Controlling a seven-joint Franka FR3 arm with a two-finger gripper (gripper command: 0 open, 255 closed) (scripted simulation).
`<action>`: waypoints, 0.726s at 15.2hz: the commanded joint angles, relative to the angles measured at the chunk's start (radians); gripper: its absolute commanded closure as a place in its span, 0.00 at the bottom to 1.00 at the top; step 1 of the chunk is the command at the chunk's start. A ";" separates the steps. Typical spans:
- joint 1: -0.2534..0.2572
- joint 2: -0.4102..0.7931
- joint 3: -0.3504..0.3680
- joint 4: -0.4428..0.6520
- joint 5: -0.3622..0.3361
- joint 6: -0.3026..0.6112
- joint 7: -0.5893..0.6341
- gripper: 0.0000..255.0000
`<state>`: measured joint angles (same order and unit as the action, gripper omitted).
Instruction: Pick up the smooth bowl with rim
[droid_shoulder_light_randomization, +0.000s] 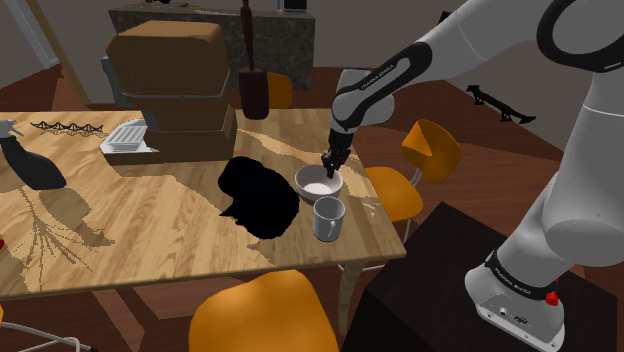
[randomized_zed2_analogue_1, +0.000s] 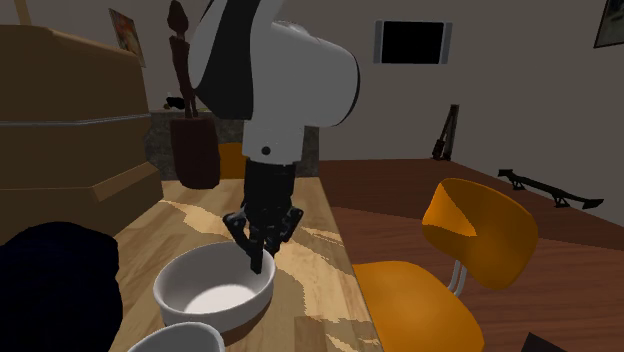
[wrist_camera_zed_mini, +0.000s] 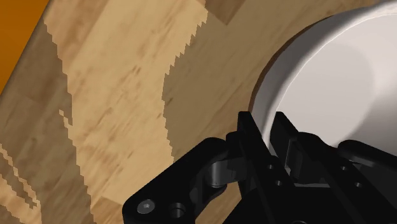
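End effector (wrist_camera_zed_mini: 267, 128) clasping white bowl (wrist_camera_zed_mini: 337, 76) rim, wooden table (wrist_camera_zed_mini: 114, 95) beneath

This is the dining room of a home. A wood-grain worktop (droid_shoulder_light_randomization: 150, 230) stands on a reddish wooden floor (randomized_zed2_analogue_1: 400, 190), with orange moulded chairs (droid_shoulder_light_randomization: 432, 150) around it. A mug (droid_shoulder_light_randomization: 328, 218) and a white bowl (droid_shoulder_light_randomization: 318, 182) sit on the worktop. Framed pictures (randomized_zed2_analogue_1: 125, 37) hang on grey walls. A tall dark figurine (randomized_zed2_analogue_1: 180, 60) rises from a pot (randomized_zed2_analogue_1: 195, 150) in front of a stone-faced counter (droid_shoulder_light_randomization: 200, 30).
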<state>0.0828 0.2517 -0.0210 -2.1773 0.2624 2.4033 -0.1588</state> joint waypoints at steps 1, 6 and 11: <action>0.000 -0.011 -0.001 0.002 -0.003 -0.012 0.004 1.00; 0.001 -0.058 -0.006 0.015 -0.019 -0.070 0.021 1.00; 0.002 -0.100 -0.009 0.033 -0.032 -0.130 0.038 1.00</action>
<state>0.0853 0.1567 -0.0293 -2.1517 0.2325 2.2857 -0.1230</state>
